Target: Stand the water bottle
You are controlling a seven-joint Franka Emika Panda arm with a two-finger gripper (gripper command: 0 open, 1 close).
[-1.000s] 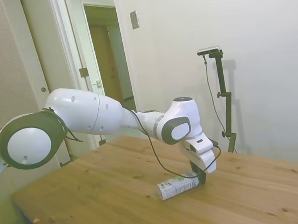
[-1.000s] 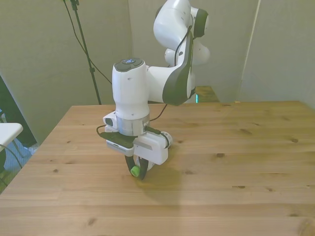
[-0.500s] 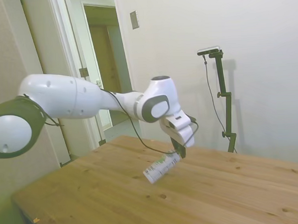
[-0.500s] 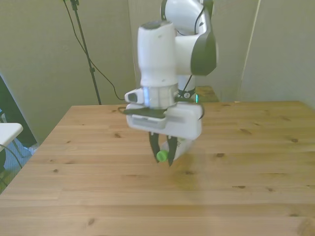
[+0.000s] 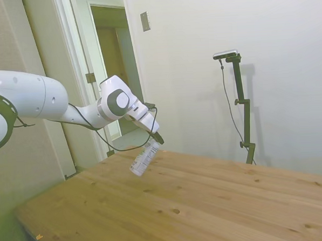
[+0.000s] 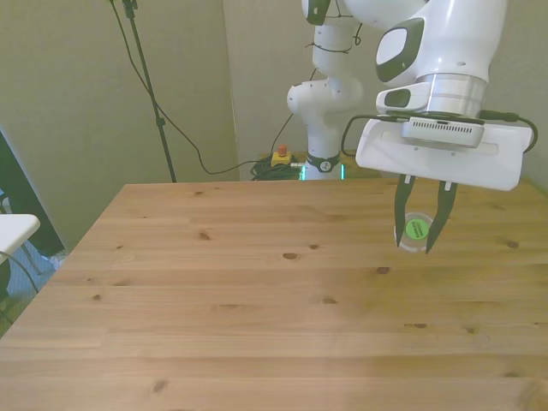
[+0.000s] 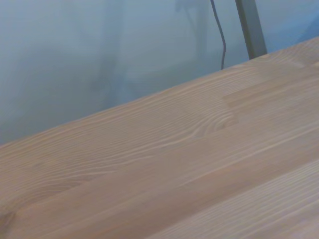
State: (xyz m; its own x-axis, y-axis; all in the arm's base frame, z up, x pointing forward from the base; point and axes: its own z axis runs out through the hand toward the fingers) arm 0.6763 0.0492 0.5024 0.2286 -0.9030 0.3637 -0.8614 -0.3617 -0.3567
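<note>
My main worry is the water bottle [image 5: 143, 158] slipping or swinging in the grip: I have it pinched only at the cap end, with the whole body hanging free below at a slant, and a cap is a small, smooth thing to hold a bottle by. I judge that any quick wrist turn could let it pivot between the fingers, so it meets the wooden table [image 5: 219, 204] on an edge of its base and topples. A second risk is position: in the side view the bottle hangs over the table's far-left part, close to the edge by the doorway, so a tip there could roll it off. If I let go before the base sits flat, it will fall over, and the tilt I see is not yet upright. The gripper [image 6: 419, 231] is clamped on the bottle at its green cap, which faces the front camera between the two dark fingers [image 6: 401, 212]; the bottle is clear of the wood, not touching it. The arm reaches in low from the side view's left, forearm stretched over the table edge, wrist angled down and outward. The wrist view shows only bare planks and wall, so it gives me no check on the grip.
</note>
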